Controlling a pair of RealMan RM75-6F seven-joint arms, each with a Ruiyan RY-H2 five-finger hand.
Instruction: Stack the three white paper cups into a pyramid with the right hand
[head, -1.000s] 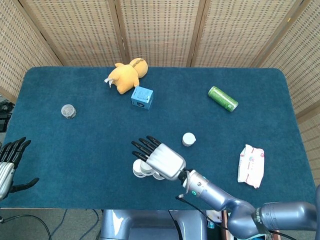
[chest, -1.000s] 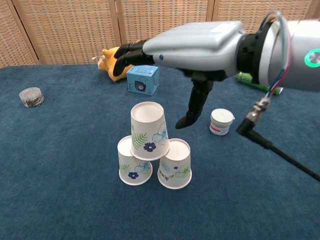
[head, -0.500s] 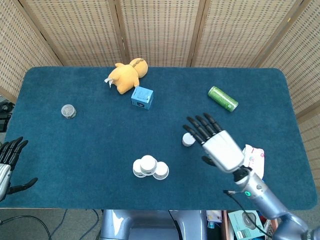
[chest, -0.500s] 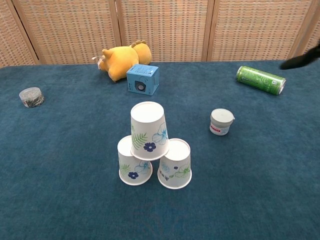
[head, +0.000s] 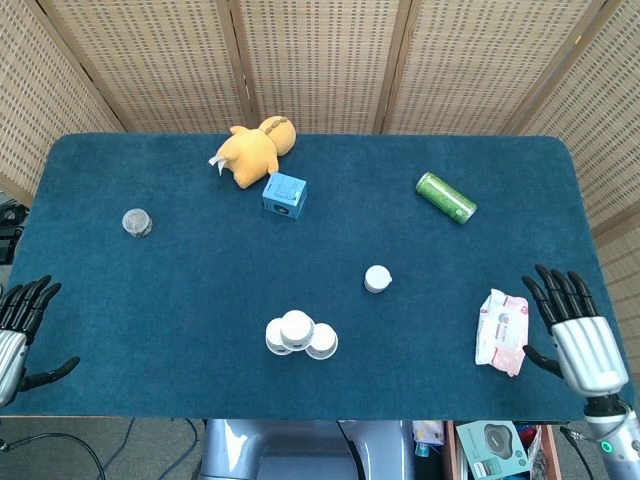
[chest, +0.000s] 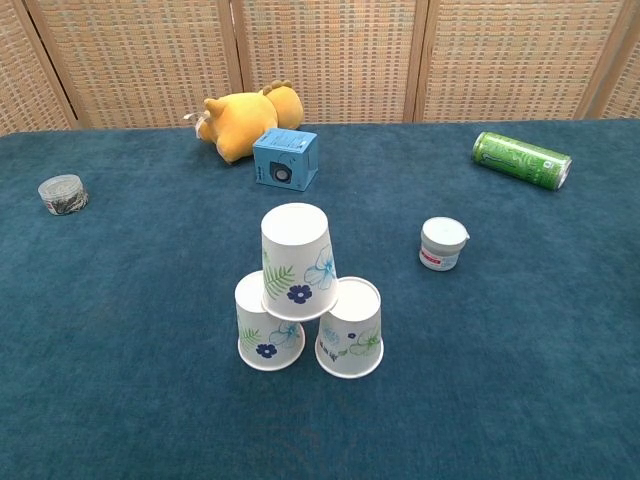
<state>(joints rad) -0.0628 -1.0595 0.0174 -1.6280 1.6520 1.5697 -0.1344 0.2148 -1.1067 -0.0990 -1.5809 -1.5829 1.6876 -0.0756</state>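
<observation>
A yellow plush toy (head: 254, 152) is lying at the far side of the blue cloth-covered tabletop (head: 150, 290), with a small blue cardboard box (head: 284, 194) sitting just beside it on the near side. A green drink can (head: 445, 197) is lying on its side toward the far right, a small round clear container (head: 137, 222) is sitting well apart at the left, and a small white jar with a red label (chest: 442, 244) is standing to the right of the cups, apart from them. A white and pink packet of wipes (head: 501, 331) is lying near the right edge, just beside the right robot hand (head: 577, 331), which is hanging at the tabletop's near right corner with fingers spread and nothing in them. The left robot hand (head: 20, 335) is resting off the near left edge, also released with fingers apart. The three white paper cups with blue and green flower prints (chest: 305, 292) are standing near the front centre, all upside down: two are sitting side by side on the cloth and the third is resting on top of them, tilted slightly left. Nothing is standing between the cups and the left hand.
</observation>
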